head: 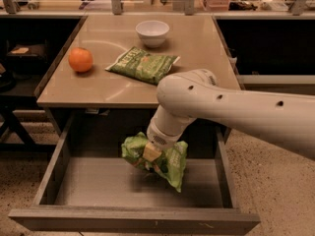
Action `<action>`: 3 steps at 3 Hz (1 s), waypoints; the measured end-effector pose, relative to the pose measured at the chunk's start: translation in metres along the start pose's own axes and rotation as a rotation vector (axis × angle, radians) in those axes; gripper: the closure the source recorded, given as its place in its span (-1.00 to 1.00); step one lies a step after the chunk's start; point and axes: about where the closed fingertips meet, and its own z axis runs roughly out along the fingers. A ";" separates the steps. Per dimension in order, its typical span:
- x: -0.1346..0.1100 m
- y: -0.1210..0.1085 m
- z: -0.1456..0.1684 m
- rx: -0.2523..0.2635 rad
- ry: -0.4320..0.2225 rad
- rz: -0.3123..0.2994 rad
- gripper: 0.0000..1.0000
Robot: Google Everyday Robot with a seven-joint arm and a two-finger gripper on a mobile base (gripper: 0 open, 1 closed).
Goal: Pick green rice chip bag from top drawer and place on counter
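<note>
The green rice chip bag (170, 165) is puffy and lime green. It hangs in the air above the floor of the open top drawer (133, 219), tilted, with its lower end down to the right. My gripper (151, 154) is shut on the bag's upper left part, at the end of the white arm that reaches in from the right. The tan counter (118, 85) lies just above and behind the bag. The fingers are mostly hidden by the bag and the wrist.
On the counter lie a flatter dark green bag (143, 64), an orange (80, 59) at the left and a white bowl (152, 32) at the back. The drawer's grey side walls (54, 168) flank the bag.
</note>
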 end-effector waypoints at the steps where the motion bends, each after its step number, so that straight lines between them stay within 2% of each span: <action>1: 0.019 -0.003 -0.050 0.034 0.036 0.039 1.00; 2: 0.036 -0.011 -0.100 0.098 0.084 0.083 1.00; 3: 0.049 -0.022 -0.152 0.189 0.123 0.134 1.00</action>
